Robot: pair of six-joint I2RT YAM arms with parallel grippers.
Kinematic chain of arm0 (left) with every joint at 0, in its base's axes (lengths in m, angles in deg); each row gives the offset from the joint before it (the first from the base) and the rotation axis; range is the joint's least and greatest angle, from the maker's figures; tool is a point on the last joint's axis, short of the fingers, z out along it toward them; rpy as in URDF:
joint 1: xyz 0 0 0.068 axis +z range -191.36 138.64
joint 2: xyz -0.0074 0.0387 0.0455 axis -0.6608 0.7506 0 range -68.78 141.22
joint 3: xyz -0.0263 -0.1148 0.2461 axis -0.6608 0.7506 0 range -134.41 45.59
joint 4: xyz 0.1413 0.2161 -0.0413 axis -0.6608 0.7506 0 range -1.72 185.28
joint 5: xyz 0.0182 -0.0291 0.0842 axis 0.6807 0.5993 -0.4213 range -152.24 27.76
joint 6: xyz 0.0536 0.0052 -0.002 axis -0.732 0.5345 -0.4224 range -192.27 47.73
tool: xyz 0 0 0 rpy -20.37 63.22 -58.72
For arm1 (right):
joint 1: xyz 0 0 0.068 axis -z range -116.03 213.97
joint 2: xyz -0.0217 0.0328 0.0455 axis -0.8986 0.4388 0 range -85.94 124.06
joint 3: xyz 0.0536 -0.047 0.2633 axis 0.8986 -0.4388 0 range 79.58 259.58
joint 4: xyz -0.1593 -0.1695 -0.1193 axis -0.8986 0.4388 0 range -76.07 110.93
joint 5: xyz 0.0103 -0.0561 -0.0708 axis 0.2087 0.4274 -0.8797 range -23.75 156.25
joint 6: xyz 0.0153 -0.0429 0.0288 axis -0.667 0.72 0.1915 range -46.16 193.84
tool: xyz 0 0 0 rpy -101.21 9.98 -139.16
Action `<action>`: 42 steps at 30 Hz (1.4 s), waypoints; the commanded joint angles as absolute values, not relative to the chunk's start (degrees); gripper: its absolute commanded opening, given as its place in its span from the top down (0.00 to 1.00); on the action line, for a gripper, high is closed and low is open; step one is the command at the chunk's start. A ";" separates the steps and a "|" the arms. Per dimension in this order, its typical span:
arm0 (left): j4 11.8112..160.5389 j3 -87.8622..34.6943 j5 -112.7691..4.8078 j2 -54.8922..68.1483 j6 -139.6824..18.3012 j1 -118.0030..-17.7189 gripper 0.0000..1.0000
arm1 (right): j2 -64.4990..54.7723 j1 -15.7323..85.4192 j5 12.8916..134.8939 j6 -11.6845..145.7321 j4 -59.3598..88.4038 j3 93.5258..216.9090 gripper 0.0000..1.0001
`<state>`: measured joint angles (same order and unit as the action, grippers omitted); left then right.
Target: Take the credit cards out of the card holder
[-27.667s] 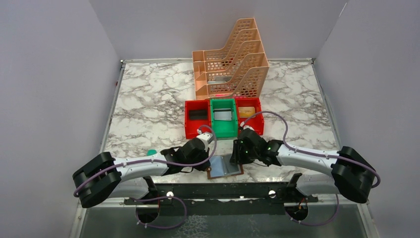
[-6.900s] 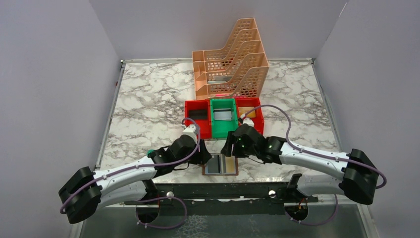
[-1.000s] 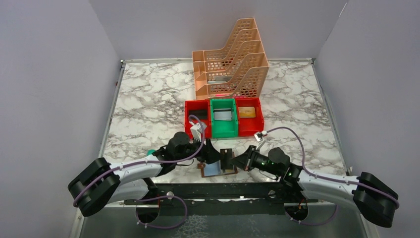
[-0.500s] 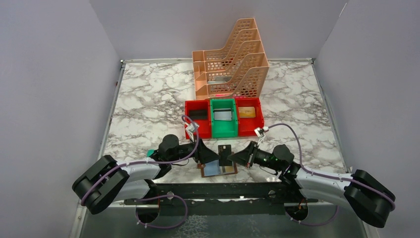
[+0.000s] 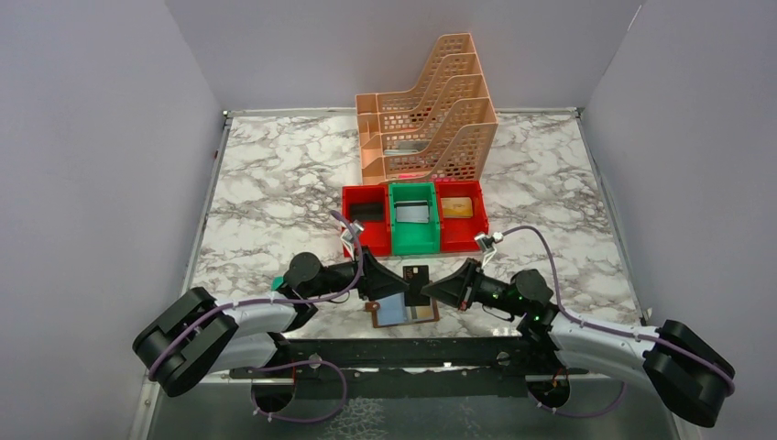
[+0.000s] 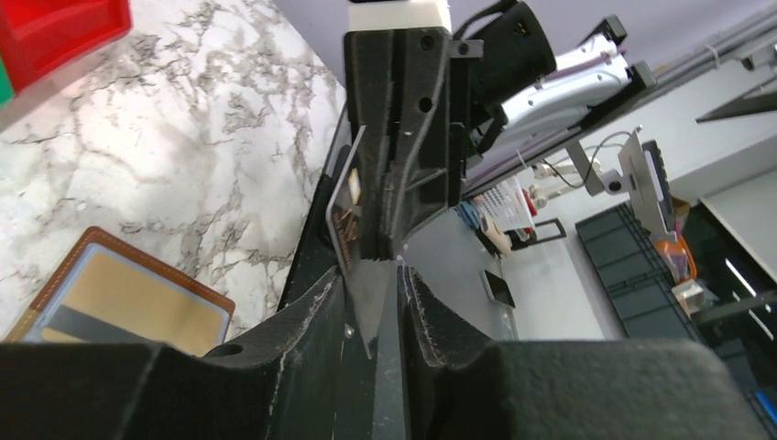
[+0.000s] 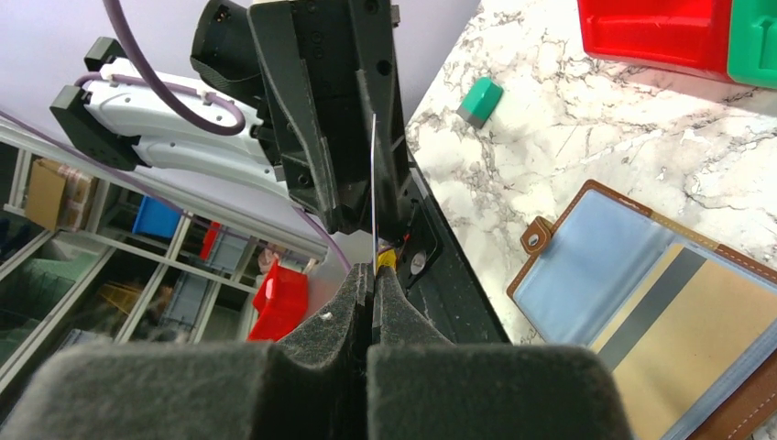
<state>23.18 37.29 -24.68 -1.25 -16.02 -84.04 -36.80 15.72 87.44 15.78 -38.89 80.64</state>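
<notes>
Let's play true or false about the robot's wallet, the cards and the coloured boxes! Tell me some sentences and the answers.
1. The card holder lies open on the table. True.
2. The right gripper is pinching a credit card. True.
3. The green bin sits left of both red ones. False: it sits between the left red bin and the right red bin.
4. The card holder's pockets are all empty. False: a tan card sits in one.
</notes>
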 commanded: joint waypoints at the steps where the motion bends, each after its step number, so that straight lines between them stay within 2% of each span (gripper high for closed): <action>1: 14.97 37.09 -22.35 0.38 -14.03 -85.76 0.76 | -34.26 16.16 90.30 15.49 -44.63 78.74 0.99; 6: 12.32 36.74 -22.46 2.16 -13.47 -86.71 0.86 | -31.31 16.17 91.43 14.68 -48.21 78.59 0.99; 12: 12.01 37.45 -23.51 1.47 -13.60 -86.71 1.00 | -32.53 16.19 89.17 13.67 -45.45 78.08 0.98; 17: 12.61 37.35 -24.01 1.38 -14.20 -86.71 1.00 | -33.30 16.21 88.91 13.98 -42.48 78.68 0.92; 22: 17.65 36.71 -24.64 -0.75 -16.48 -86.71 1.00 | -34.02 16.16 87.53 13.63 -39.64 78.61 0.76; 24: 21.21 36.27 -25.28 -2.26 -18.38 -86.70 1.00 | -34.68 16.17 86.60 13.50 -37.11 78.85 0.65; 31: 34.04 35.40 -29.46 -8.07 -23.59 -86.71 1.00 | -39.80 16.16 82.03 13.38 -28.90 78.84 0.48; 37: 49.45 33.67 -36.80 -14.47 -29.82 -86.71 1.00 | -45.27 16.16 78.82 13.98 -20.44 79.54 0.40; 42: 68.39 28.92 -46.68 -19.57 -37.68 -86.71 1.00 | -51.17 16.16 74.42 13.94 -10.28 80.73 0.37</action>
<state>50.65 33.79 -36.24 -15.96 -29.03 -86.49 -47.44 15.72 79.84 13.41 -20.03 80.51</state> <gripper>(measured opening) 0.014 0.621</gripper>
